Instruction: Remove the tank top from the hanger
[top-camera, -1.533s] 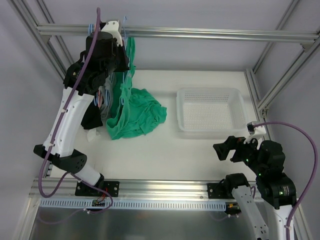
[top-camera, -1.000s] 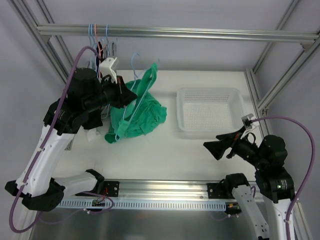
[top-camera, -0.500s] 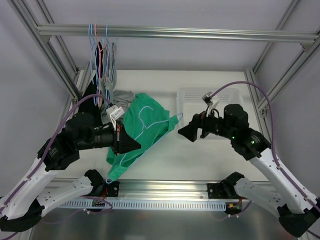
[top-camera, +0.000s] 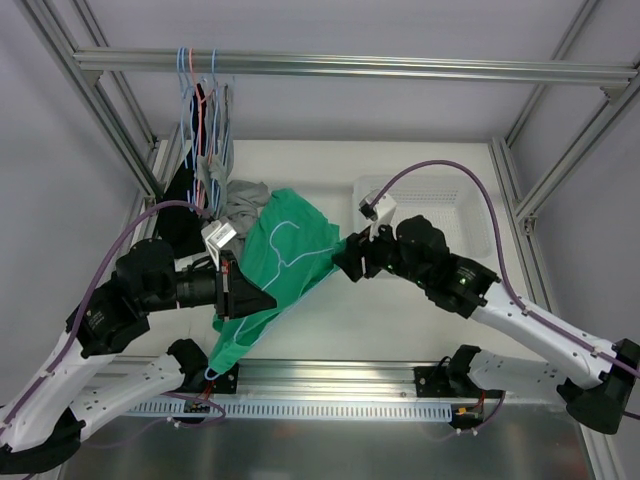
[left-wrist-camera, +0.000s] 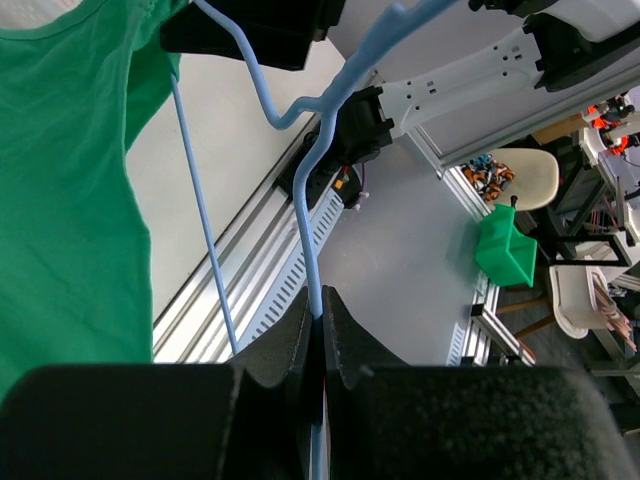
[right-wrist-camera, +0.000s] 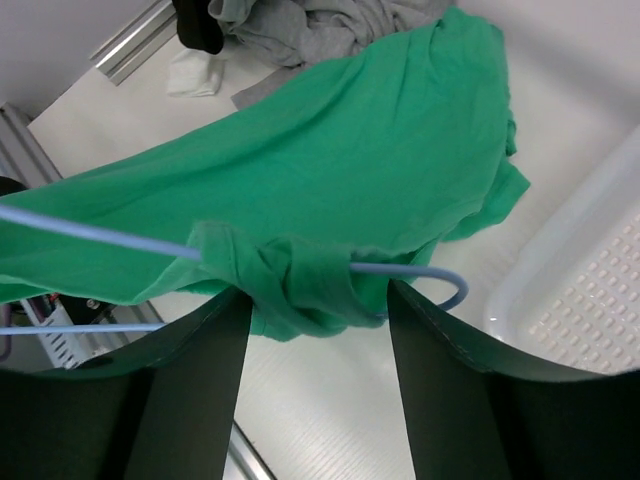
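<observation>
The teal-green tank top (top-camera: 290, 262) hangs on the light-blue wire hanger (top-camera: 284, 226), held tilted above the table's middle. My left gripper (top-camera: 262, 297) is shut on the hanger's wire; in the left wrist view the fingers (left-wrist-camera: 345, 335) pinch the wire (left-wrist-camera: 312, 190), with the tank top (left-wrist-camera: 60, 200) at the left. My right gripper (top-camera: 343, 258) is open at the hanger's right end. In the right wrist view its fingers (right-wrist-camera: 430, 360) stand either side of the bunched shoulder strap (right-wrist-camera: 300, 285) on the hanger's rounded end (right-wrist-camera: 448, 287), not closed on it.
A rail at the back left carries several more hangers (top-camera: 200, 90). A grey garment (top-camera: 240, 195) and a black garment (top-camera: 180, 215) hang from them. A white perforated basket (top-camera: 440, 195) stands at the back right, behind my right arm.
My left arm carried the hanger and tank top down from the rail to the table's middle. My right arm swung in from the right to the hanger's right end.
</observation>
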